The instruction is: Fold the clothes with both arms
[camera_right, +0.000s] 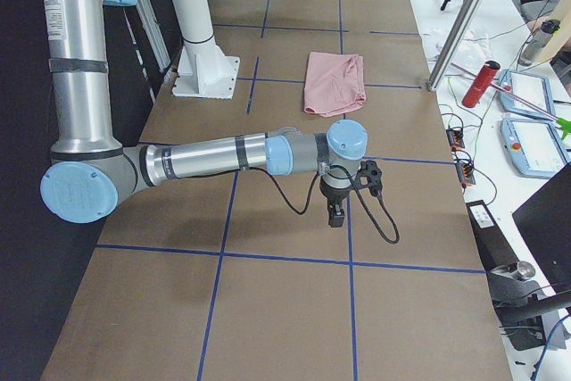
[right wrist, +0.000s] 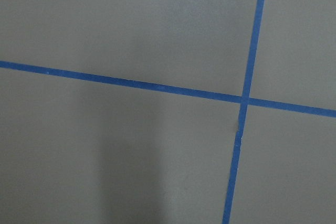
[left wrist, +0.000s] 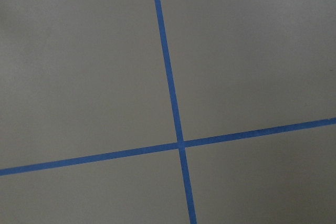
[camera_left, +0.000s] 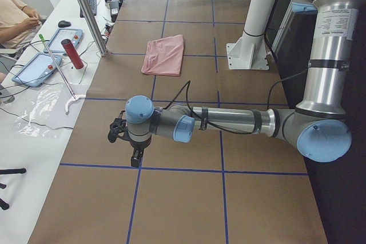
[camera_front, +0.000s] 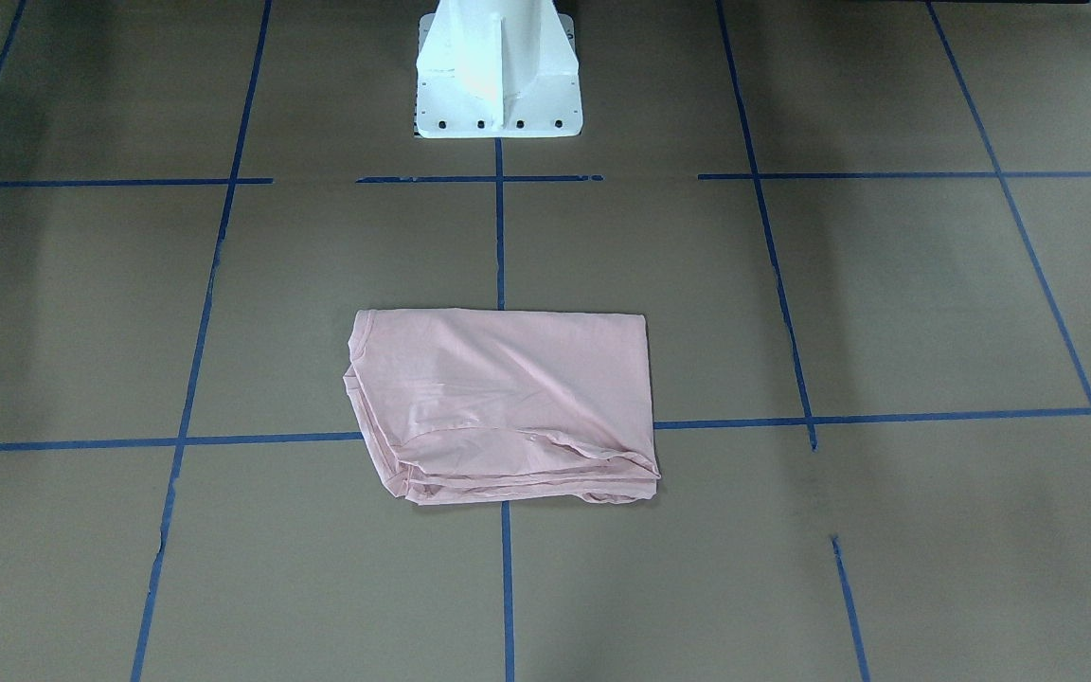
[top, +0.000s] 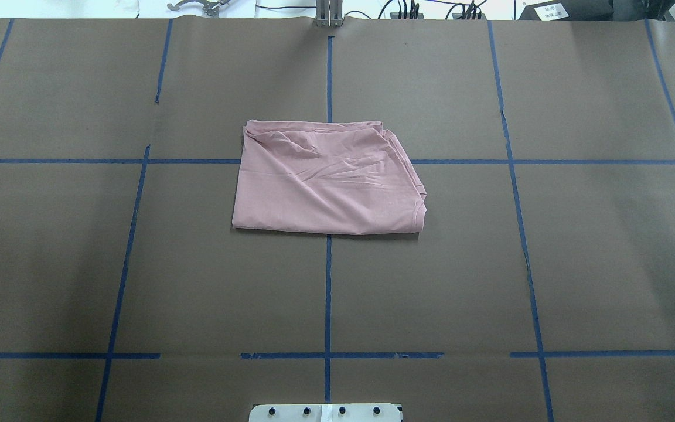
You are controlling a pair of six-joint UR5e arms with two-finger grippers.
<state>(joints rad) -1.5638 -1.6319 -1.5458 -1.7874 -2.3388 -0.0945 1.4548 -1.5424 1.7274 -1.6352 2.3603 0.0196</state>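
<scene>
The light pink folded T-shirt (top: 326, 181) lies flat on the brown paper-covered surface (top: 578, 264), straight out from the white pedestal (camera_front: 496, 76), long axis side to side. The left claw (camera_left: 135, 160) and right claw (camera_right: 335, 218) hang well out either side of the pedestal, about equally far; released or clenched, I cannot tell.

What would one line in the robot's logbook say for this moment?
T-shirt: folded, lying on table | left pincer: over bare table, clear of T-shirt, open-or-shut unclear | right pincer: likewise | fold: looks done

A light pink T-shirt (camera_front: 508, 398) lies on a brown table (camera_front: 886, 303) gridded with blue tape lines (camera_front: 499, 237).
</scene>
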